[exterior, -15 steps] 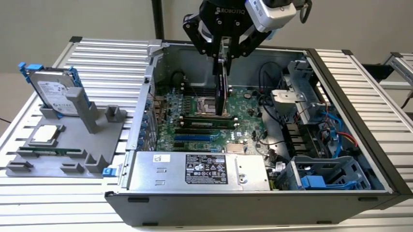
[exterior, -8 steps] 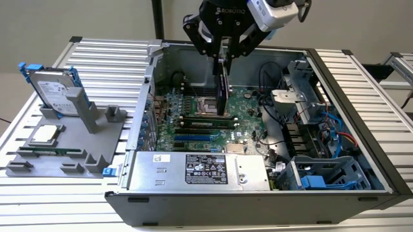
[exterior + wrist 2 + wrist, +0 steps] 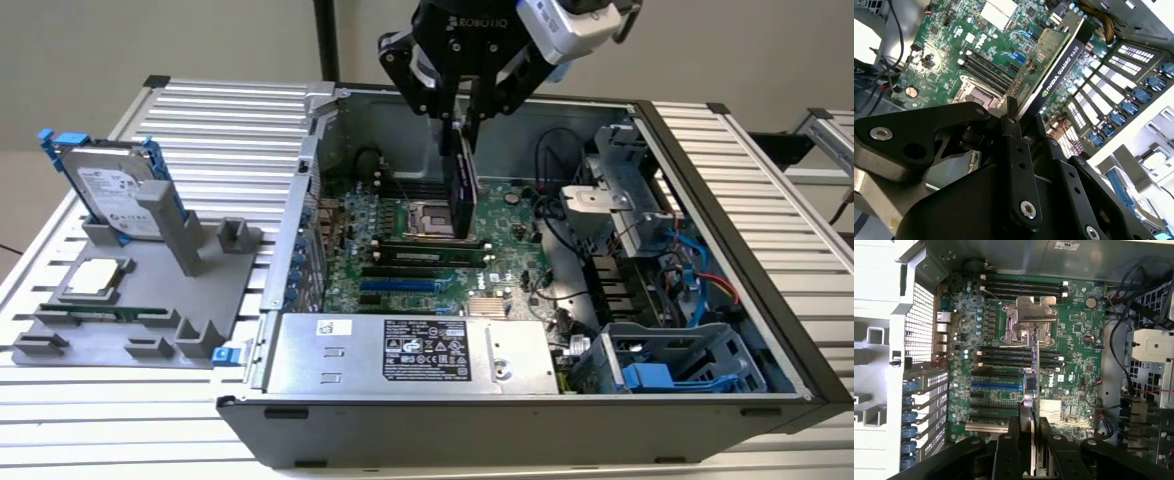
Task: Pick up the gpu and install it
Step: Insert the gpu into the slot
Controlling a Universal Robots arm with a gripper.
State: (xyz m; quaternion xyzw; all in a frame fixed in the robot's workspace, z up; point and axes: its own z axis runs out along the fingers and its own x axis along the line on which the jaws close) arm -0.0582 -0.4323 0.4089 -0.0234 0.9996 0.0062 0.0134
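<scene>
Tool (image 3: pixel 462 120) clenched on the upper edge of the graphics card (image 3: pixel 463 190), which hangs edge-down beneath it above the motherboard (image 3: pixel 521 215). Pickup complete; the card appears not yet seated in a slot.

The tool (image 3: pixel 462 122) hangs downward, seemingly clamped on the gpu (image 3: pixel 463 190).

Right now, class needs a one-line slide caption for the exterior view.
The gripper holds the gpu edge-down over the motherboard inside the open computer case.

gpu (image 3: pixel 462 190) hangs upright, edge-down, above the motherboard (image 3: pixel 523 218) in the open case (image 3: pixel 400 440), black cooler one face, green board the other.
</scene>
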